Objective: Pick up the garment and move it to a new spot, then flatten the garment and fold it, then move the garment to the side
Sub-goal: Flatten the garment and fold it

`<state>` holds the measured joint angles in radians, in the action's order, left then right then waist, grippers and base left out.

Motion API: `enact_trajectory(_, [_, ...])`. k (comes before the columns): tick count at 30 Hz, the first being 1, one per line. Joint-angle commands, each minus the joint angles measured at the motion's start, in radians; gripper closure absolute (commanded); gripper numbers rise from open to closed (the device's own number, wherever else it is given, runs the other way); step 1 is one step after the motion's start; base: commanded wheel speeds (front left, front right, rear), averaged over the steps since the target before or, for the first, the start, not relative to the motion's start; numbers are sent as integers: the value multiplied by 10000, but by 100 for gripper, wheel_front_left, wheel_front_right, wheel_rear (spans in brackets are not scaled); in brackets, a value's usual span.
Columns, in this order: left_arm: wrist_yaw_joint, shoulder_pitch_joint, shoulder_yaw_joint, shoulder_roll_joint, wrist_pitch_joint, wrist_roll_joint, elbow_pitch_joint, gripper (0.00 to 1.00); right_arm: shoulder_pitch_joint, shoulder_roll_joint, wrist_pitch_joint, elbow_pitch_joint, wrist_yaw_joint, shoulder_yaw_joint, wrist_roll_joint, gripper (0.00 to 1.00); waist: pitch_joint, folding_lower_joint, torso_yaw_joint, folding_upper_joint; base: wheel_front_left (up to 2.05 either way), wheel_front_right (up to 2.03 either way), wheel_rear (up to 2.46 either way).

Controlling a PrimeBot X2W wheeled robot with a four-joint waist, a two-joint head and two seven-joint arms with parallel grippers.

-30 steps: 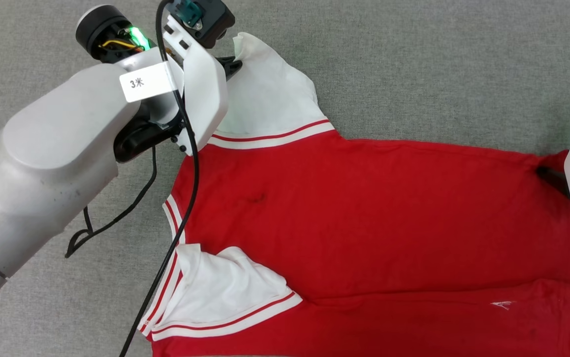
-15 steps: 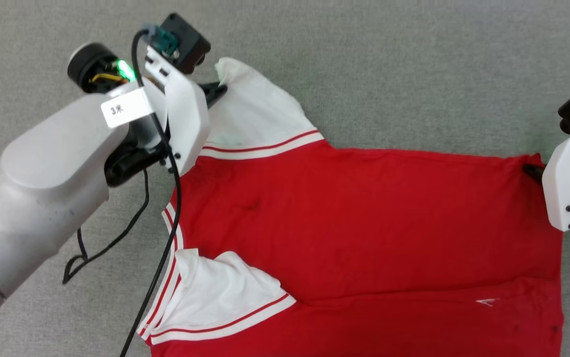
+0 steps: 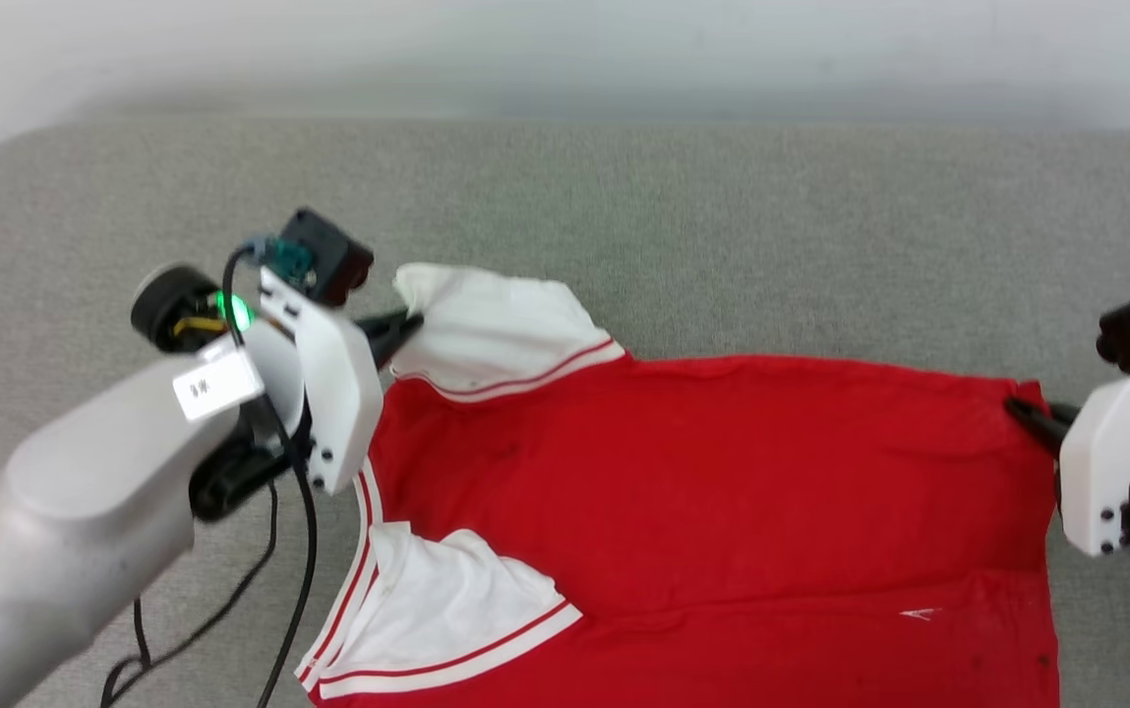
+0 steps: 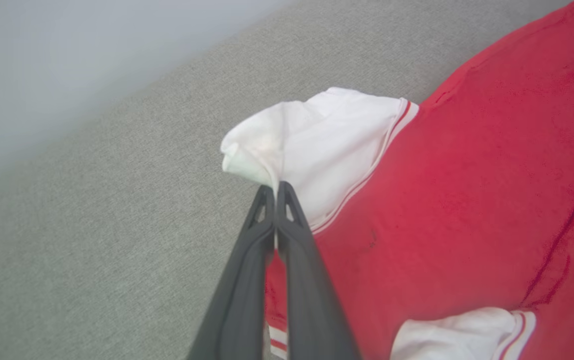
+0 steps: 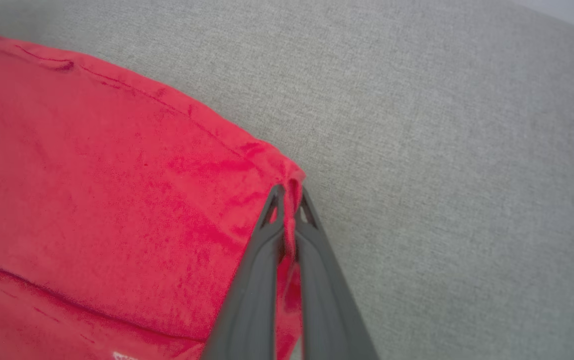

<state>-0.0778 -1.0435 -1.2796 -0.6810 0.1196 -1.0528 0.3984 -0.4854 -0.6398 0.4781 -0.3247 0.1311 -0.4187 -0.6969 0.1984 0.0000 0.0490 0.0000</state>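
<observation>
Red jersey cloth with white sleeves: the garment [image 3: 702,492] lay spread on the grey bench [image 3: 722,197], covering the head view from centre to 6 o'clock, plain side up, no lettering visible. My left hand [image 4: 277,192] sat at 10 o'clock, fully closed, tips pinching the cuff edge of the far sleeve [image 3: 496,329]. My right hand [image 5: 289,192] sat at 3 o'clock, also closed tight, nipping the red hem corner [image 5: 267,155]. Both pinches were on the far edge, at opposite ends. I judged the grip was meant to lift the shirt by one long side and fold it over toward the near side. That far edge ran fairly straight between the hands, and the cloth bunched a little at each pinch. The near sleeve [image 3: 446,600] at 7 o'clock lay folded in over the body, with a crease running toward 4 o'clock, so flattening was finished and the fold was under way. My guess at the risk: such thin pinches could slip if the pull went uneven.
</observation>
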Motion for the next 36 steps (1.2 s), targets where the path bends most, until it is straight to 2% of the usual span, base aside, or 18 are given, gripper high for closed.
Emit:
enact_trajectory(1, [172, 386, 26, -152, -93, -95, -252, 100, 391, -67, -119, 105, -9, 73, -47, 100, -416, 0, 85, 0, 0, 0, 0])
enact_trajectory(11, [1544, 2611, 18, -1233, -566, -438, -2406, 100, 2301, -265, -250, 1003, -9, 249, -190, 100, -1344, 0, 192, 0, 0, 0, 0])
enact_trajectory(18, [2260, 4180, 13, -1607, -663, -832, -3506, 100, 3467, -439, -64, 1454, -9, 370, -391, 100, -1607, 0, 323, 0, 0, 0, 0])
enact_trajectory(29, [2588, 5649, 6, -1634, -790, -1226, -3510, 100, 4872, -290, 74, 1322, -9, 680, -631, 100, -1652, 0, 344, 0, 0, 0, 0])
enact_trajectory(36, [2189, 6153, 25, -1063, -998, -1513, -2466, 100, 5157, 245, -268, 395, -11, 446, -450, 100, -1455, 0, 369, 0, 0, 0, 0])
